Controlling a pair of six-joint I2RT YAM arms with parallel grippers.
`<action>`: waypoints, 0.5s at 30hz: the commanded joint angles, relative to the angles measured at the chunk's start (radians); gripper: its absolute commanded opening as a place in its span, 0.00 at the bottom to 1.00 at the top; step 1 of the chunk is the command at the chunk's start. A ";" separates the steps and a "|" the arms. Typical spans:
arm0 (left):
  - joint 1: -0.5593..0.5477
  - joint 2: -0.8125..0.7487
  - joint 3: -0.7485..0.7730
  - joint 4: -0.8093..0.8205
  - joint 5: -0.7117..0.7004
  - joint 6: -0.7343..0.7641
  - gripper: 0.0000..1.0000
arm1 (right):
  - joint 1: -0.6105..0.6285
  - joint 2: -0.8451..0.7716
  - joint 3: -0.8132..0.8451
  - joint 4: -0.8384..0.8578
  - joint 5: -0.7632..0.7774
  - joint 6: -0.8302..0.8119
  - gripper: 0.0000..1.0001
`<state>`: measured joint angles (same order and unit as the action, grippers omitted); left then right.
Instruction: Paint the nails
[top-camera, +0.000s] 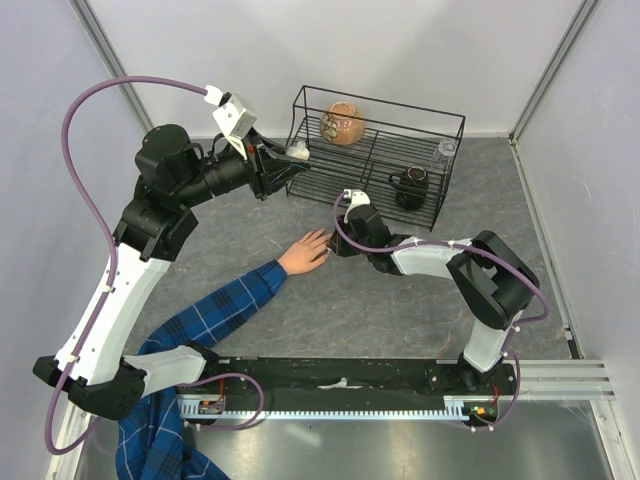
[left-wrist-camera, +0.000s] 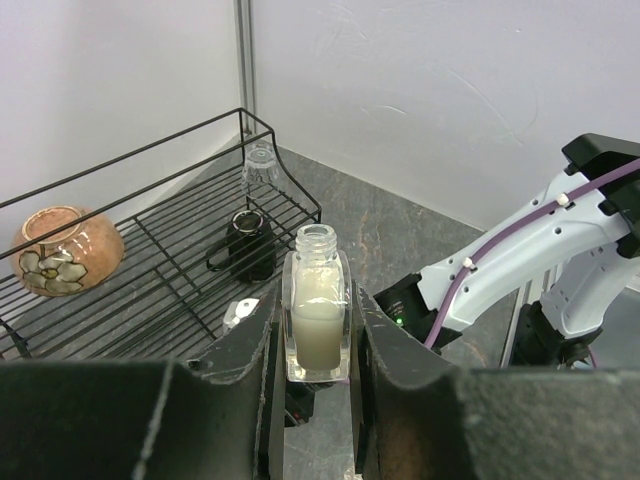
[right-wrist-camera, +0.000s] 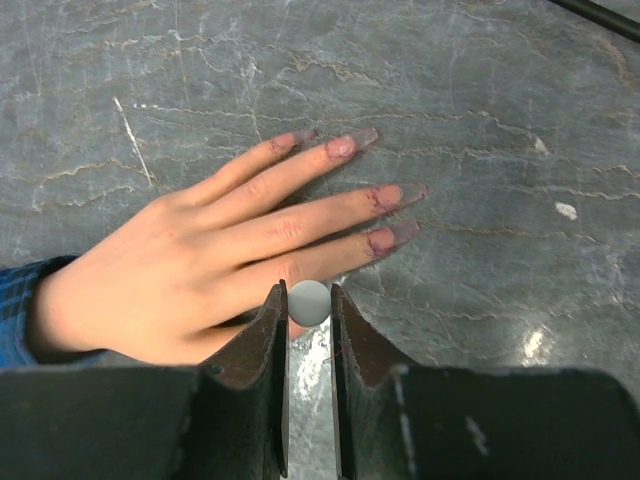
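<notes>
The right arm's fingers (right-wrist-camera: 255, 350) pinch a round white cap (right-wrist-camera: 310, 302) just above the hand (right-wrist-camera: 180, 270) lying flat on the grey desk (right-wrist-camera: 480, 90); its nails (right-wrist-camera: 400, 192) carry pink smears. Farther back, the left arm's fingers (left-wrist-camera: 245, 370) clamp an uncapped polish bottle (left-wrist-camera: 319, 310) upright near the wire rack (left-wrist-camera: 160, 260).

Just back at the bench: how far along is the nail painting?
Done: the bottle is uncapped, in the left gripper. In hand: the right gripper holds the white cap over the hand. Left: unclear; four nails show pinkish smears, the thumb is hidden.
</notes>
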<state>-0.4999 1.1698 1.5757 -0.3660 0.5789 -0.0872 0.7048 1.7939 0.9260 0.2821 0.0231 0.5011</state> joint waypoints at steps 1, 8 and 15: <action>-0.003 -0.007 0.032 0.019 -0.020 0.037 0.02 | 0.004 -0.093 0.013 -0.063 0.044 -0.012 0.00; -0.003 -0.012 0.012 0.030 -0.063 0.033 0.02 | -0.002 -0.296 0.048 -0.251 0.092 -0.070 0.00; -0.003 -0.028 -0.034 0.048 0.031 0.020 0.02 | -0.094 -0.508 0.187 -0.536 0.037 -0.156 0.00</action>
<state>-0.4995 1.1675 1.5681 -0.3618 0.5522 -0.0868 0.6773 1.4048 1.0016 -0.0834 0.0845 0.4187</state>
